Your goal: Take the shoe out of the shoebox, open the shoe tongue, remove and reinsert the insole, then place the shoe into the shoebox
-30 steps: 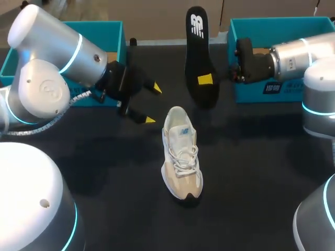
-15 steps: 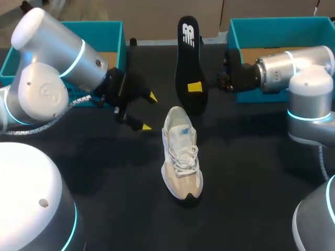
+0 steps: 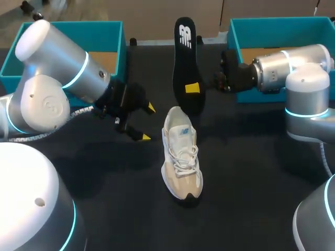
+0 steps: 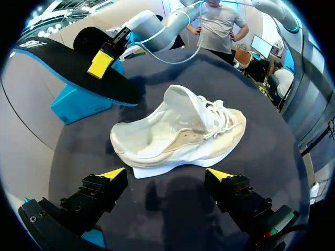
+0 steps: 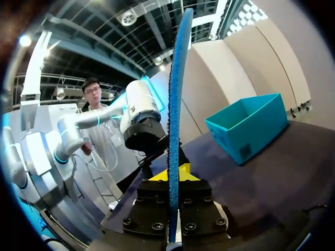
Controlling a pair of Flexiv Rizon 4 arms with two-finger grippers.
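Note:
A white and beige sneaker (image 3: 181, 155) lies on the black table, its heel opening toward the far side and its tongue pulled up. My right gripper (image 3: 192, 88) is shut on the black insole (image 3: 184, 57) and holds it above the table just beyond the heel. In the right wrist view the insole (image 5: 175, 99) stands edge-on between the fingers of my right gripper (image 5: 170, 175). My left gripper (image 3: 146, 122) hovers open just left of the heel. In the left wrist view the sneaker (image 4: 178, 130) lies right ahead of my left gripper (image 4: 166, 173), with the insole (image 4: 68, 68) beyond it.
Two teal shoeboxes stand at the far corners of the table, one at the left (image 3: 118, 30) behind my left arm, one at the right (image 3: 246, 23) beside my right arm. The teal box (image 5: 251, 125) at the left shows past the insole.
The right arm has carried the insole leftward, closer to above the sneaker's heel. The left gripper, still open, has shifted toward the near side, level with the heel.

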